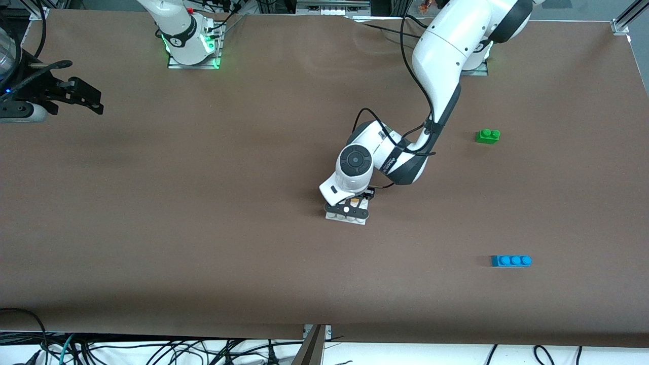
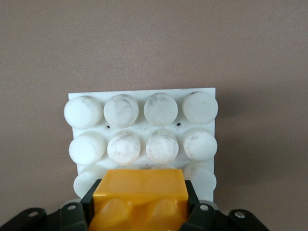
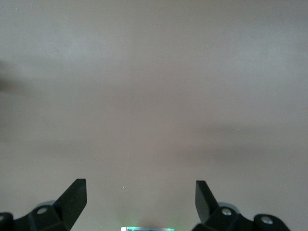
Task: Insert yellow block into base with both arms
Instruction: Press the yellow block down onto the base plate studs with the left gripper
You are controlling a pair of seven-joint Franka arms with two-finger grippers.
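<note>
My left gripper [image 1: 350, 205] is down over the white studded base [image 1: 346, 218] in the middle of the table. It is shut on the yellow block [image 2: 139, 198], which sits over the base's row of studs [image 2: 144, 110] closest to the gripper. In the front view the gripper hides most of the block. I cannot tell whether the block is pressed onto the studs. My right gripper [image 1: 83, 97] is open and empty, and waits over bare table at the right arm's end. Its fingers [image 3: 74, 195] frame only brown table.
A green two-stud brick [image 1: 488, 136] lies toward the left arm's end of the table. A blue three-stud brick [image 1: 511, 260] lies nearer the front camera at the same end. Cables hang at the table's front edge.
</note>
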